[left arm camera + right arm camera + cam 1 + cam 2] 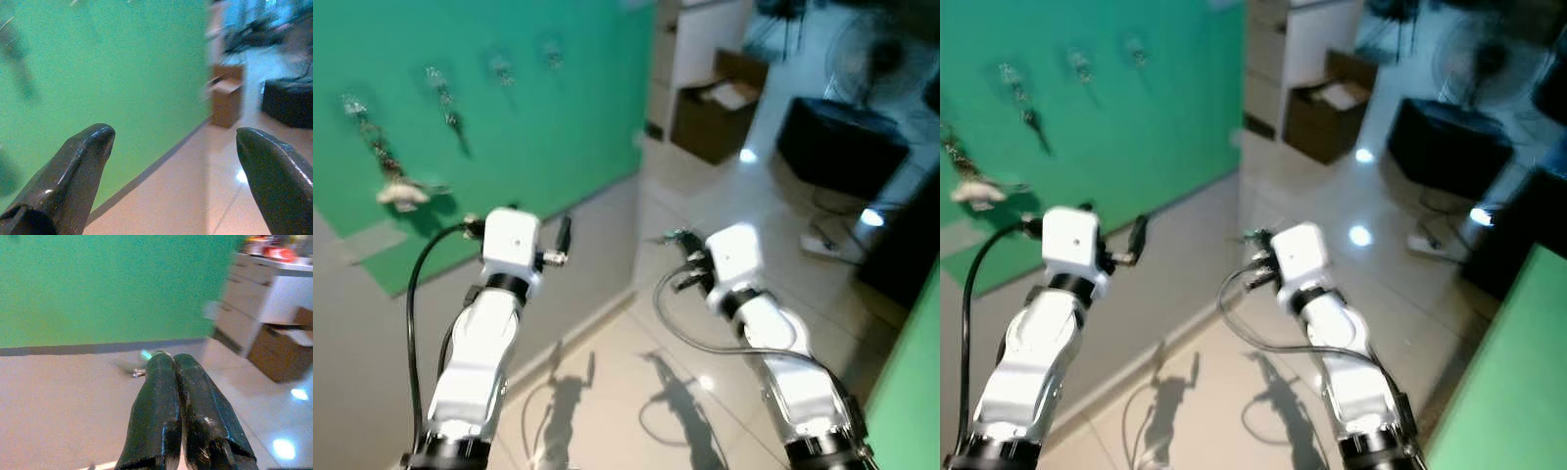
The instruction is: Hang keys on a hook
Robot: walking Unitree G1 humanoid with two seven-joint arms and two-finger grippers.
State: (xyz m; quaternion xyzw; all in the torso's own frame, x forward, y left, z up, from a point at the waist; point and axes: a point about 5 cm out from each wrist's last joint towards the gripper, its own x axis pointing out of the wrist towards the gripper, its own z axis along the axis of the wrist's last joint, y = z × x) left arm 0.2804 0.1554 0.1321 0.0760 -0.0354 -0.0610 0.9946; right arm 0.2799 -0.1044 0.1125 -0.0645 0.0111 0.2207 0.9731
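Right gripper raised at mid-height, fingers pressed together on the keys; a ring, a green piece and a metal key blade poke out well past the fingertips. Left gripper alongside it, nearer the green wall, fingers spread wide with nothing between them. Row of hooks high on that wall, ahead and left of both grippers, well apart from the keys; some hooks already carry hanging items.

keys pinched in right claw, blurred
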